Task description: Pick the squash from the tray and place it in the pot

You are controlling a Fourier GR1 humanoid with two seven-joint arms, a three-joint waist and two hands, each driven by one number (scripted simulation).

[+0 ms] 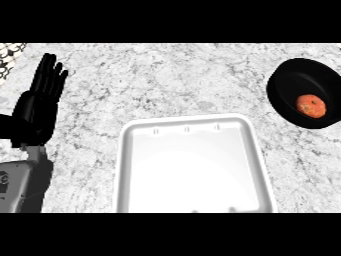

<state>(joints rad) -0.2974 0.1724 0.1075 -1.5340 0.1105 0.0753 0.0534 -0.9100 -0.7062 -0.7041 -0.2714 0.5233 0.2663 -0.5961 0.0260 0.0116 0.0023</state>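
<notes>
Since the squash (312, 106) already lay in the pot (309, 93) and the tray (193, 167) held nothing, you had little left; your left hand (41, 97) rested open, the right out of view.

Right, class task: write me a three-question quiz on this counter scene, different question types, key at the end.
1. True or false: the white tray holds the squash.
2. Where does the squash lie? A in the black pot; B on the counter; C in a hand.
3. Fill in: the left hand rests with fingers ____.

Key: 1 false, no squash shows on the tray. 2 A. 3 straight, pointing up; the right hand is out of view.
</notes>
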